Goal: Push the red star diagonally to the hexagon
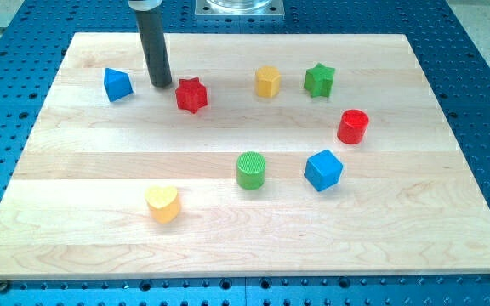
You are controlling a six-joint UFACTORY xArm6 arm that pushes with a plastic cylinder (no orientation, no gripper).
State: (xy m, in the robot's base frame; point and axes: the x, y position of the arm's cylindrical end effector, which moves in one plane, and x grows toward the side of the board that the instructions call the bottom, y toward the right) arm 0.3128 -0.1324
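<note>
Camera view: my tip (pixel 162 85) sits on the board (pixel 228 246) just beside the red star (pixel 191 94), at the star's 10 o'clock, w/ a thin gap — looks apart, not touching, tho too close to be sure. No pincer on this rig, so nothing opens or closes; the rod holds nothing, it only shoves.

Step in hand, as I judge it: get behind the star and drive it toward the hexagon. The yellow block (pixel 268 82) at the star's 2–3 o'clock reads as the hexagon, fairly near. To do it well: the tip should be on the side of the star opposite the target, approx 8–9 o'clock, so shift it a bit toward the view's bottom first. Then push thru the star's centre; star points make it spin off an off-centre contact. Go slow, stop short of knocking the hexagon away.

Pose: rod upright, coming down from the view's top, shaft dark, lower end at board level.

Outward: blue block (pixel 117 84) at the tip's 9 o'clock, clear of the path. Green star (pixel 319 80) past the hexagon, at its 3 o'clock — overshoot risk.
</note>
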